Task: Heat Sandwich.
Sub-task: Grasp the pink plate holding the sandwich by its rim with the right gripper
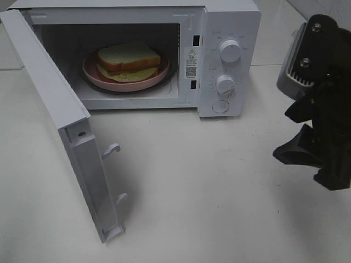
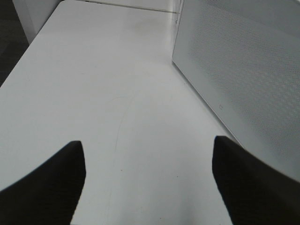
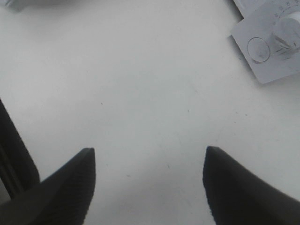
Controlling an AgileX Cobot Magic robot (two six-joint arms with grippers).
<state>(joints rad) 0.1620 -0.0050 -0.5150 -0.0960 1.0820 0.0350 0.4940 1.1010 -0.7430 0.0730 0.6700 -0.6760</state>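
The sandwich [image 1: 129,59], white bread with orange-brown crusts and pale filling, lies on a round pink plate [image 1: 104,78] inside the white microwave [image 1: 230,33]. The microwave door [image 1: 52,104] stands wide open, swung out to the left. My right gripper [image 3: 149,161] is open with nothing between its fingers, above the bare tabletop in front of the microwave's control panel [image 3: 274,44]; its arm [image 1: 321,104] shows at the right edge of the high view. My left gripper [image 2: 149,157] is open and empty over the table, beside the perforated face of the door [image 2: 243,79].
Two white knobs [image 1: 230,50] [image 1: 225,84] and a round button [image 1: 220,106] sit on the microwave's right panel. Two latch hooks [image 1: 111,149] stick out from the open door's edge. The white table [image 1: 208,192] runs in front of the microwave.
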